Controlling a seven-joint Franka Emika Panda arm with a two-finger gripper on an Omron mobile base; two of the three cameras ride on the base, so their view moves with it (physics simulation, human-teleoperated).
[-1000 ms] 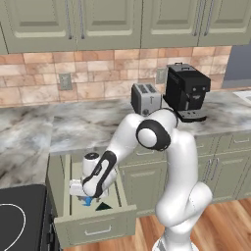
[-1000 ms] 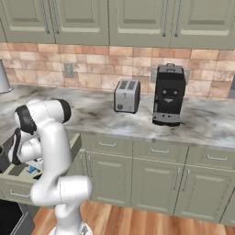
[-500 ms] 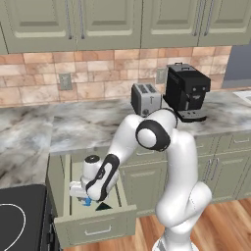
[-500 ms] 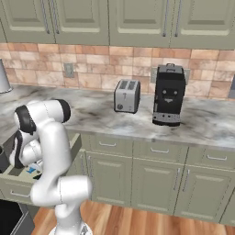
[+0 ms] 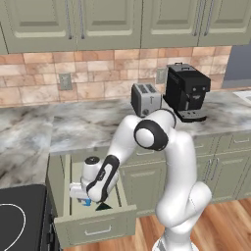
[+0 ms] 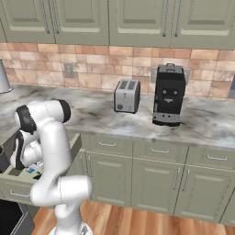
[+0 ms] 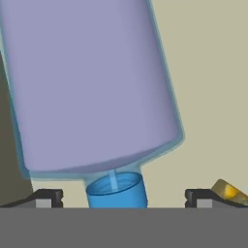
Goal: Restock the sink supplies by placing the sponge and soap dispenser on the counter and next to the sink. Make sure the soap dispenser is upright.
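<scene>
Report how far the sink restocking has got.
Done: the drawer is pulled open. In hand: the open gripper sits over the soap dispenser, fingers either side of its blue top, not closed. Left: soap and sponge are both in the drawer, neither on the counter.

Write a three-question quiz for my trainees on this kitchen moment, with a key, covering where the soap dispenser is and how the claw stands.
1. True or false: the soap dispenser already stands on the counter.
2. Multiple choice: the claw is A) open, its tips on either side of the blue pump top, B) shut on the sponge, C) raised above the toaster.
3. Fill in: the arm reaches down into an open ____ under the counter.

Key: 1 false, it lies in the drawer; 2 A; 3 drawer.
</scene>
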